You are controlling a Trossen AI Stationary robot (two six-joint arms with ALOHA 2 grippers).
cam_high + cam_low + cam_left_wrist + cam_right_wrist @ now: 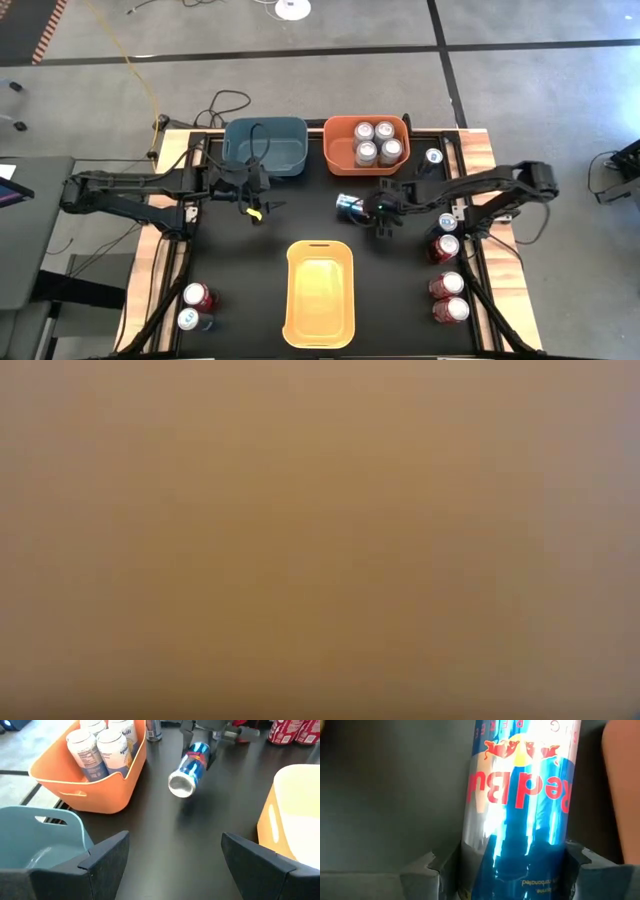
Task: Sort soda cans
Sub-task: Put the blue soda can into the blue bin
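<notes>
A blue soda can [350, 205] lies level in my right gripper [372, 207], between the orange bin [331, 150] and the yellow bin [320, 300]. The left wrist view shows this can [189, 766] with a silver end facing the camera and its shadow on the table below. Several silver cans [377, 141] stand in the orange bin. My left gripper [258, 200] is open and holds nothing, just near of the blue bin [265, 145]. Its fingers [107, 855] stand wide apart over bare table. My right gripper [512, 865] pinches the blue can between its two fingers [430, 865], one on each side of the can's body [515, 870] at the end toward the right arm. The fingers come level from the table's right, along the can. The can sticks out leftward, seemingly off the table.
Three red cans [446, 284] and two blue-silver ones [433, 157] stand along the right edge. A red can [198, 296] and another can [190, 320] stand near left. The yellow bin holds nothing. The low view is filled by an orange-brown blur.
</notes>
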